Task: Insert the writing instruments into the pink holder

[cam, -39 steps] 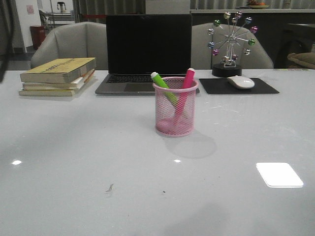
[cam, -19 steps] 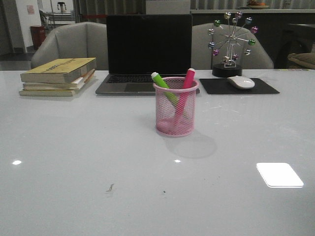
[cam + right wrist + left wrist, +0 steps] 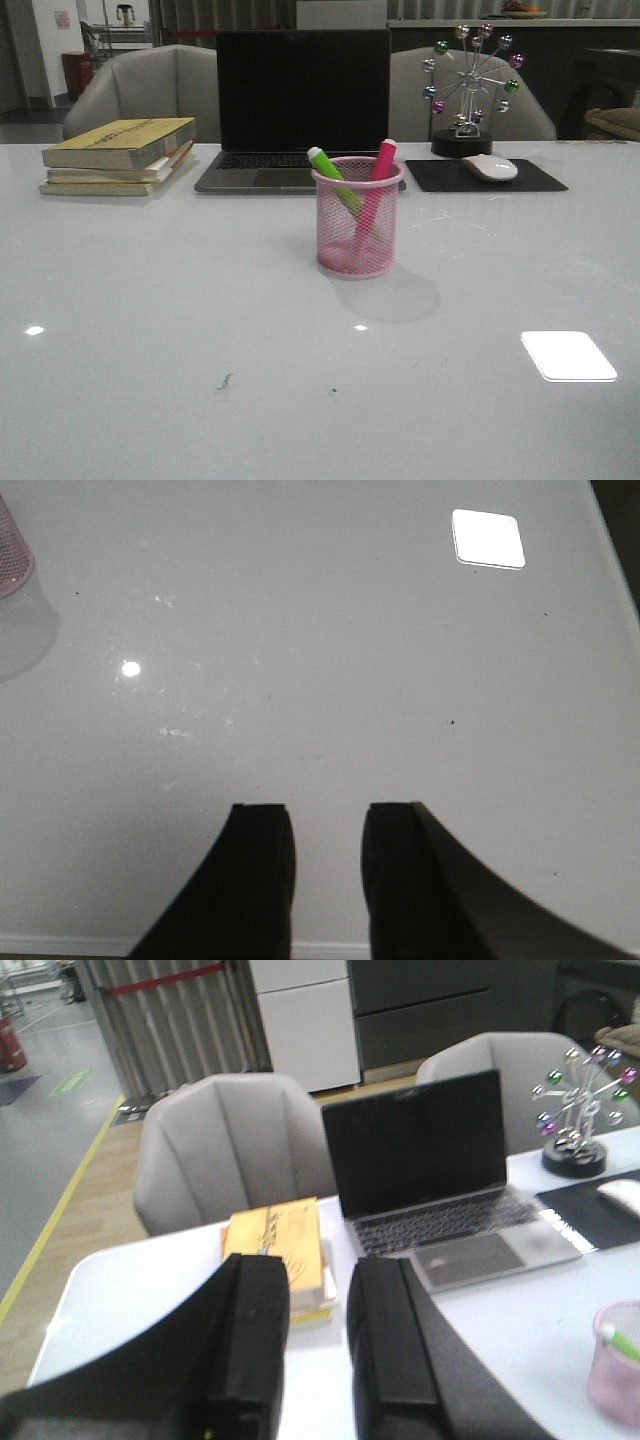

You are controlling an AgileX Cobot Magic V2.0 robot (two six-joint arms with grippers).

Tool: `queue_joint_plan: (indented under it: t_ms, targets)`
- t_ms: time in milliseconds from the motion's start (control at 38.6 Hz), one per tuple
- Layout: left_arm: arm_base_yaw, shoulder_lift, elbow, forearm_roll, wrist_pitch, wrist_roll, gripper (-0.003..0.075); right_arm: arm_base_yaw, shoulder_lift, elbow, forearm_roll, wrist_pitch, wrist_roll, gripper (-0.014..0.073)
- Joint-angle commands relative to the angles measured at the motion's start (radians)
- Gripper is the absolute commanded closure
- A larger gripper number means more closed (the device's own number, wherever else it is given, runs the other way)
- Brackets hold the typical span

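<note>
Jaws of both grippers stood parted with nothing between them: the left gripper filled the lower middle of its wrist frame, in front of the books and laptop; the right gripper hung over bare table. Centre of the front frame, the pink holder stood upright, green marker and pink marker leaning inside, tips above the rim.

Two grey chairs stand behind the glossy white tabletop; a flat white square lies near right.
</note>
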Motion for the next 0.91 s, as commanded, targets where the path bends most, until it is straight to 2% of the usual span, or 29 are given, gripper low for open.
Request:
queue_joint_plan:
  t_ms: [0,155,440,881]
  targets:
    - [0.025,-0.083,0.067,-0.004,-0.061,0.0,0.0475,-0.004,0.0,-0.027,0.005,-0.074,-0.006,0.027]
    - [0.046,-0.197,0.225,-0.004,-0.041,-0.01,0.0475,-0.004,0.0,-0.027,0.024,-0.074,-0.006,0.027]
    - [0.049,-0.324,0.4,-0.005,-0.008,-0.063,0.0475,-0.004,0.0,-0.027,0.07,-0.074,-0.006,0.027]
    - [0.049,-0.342,0.425,-0.005,-0.016,-0.063,0.0476,-0.004,0.0,-0.027,0.072,-0.074,-0.006,0.0278]
